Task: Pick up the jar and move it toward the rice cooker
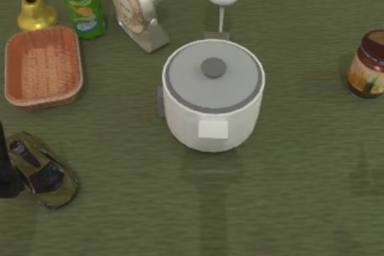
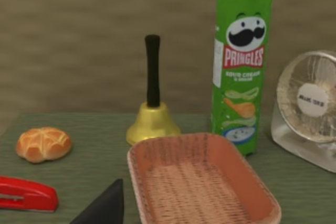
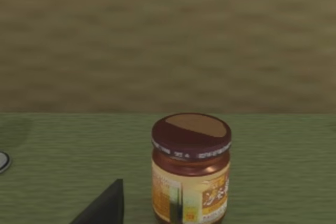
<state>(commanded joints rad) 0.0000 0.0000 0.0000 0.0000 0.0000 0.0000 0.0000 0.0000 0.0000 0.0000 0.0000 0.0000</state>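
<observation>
Right then, your rice cooker (image 1: 213, 103) sat in the middle of the green table (image 1: 288, 208), and the jar (image 1: 366, 64) stood upright far off to its right, near the table's right edge, not touching it. Your right wrist view looked straight at the jar (image 3: 191, 169), with nothing gripping it. You could not tell if either gripper was open or closed. Left of the cooker were a fan (image 1: 136, 10), a Pringles can (image 1: 81, 1), a basket (image 1: 42, 67) and a toy car (image 1: 43, 170).
</observation>
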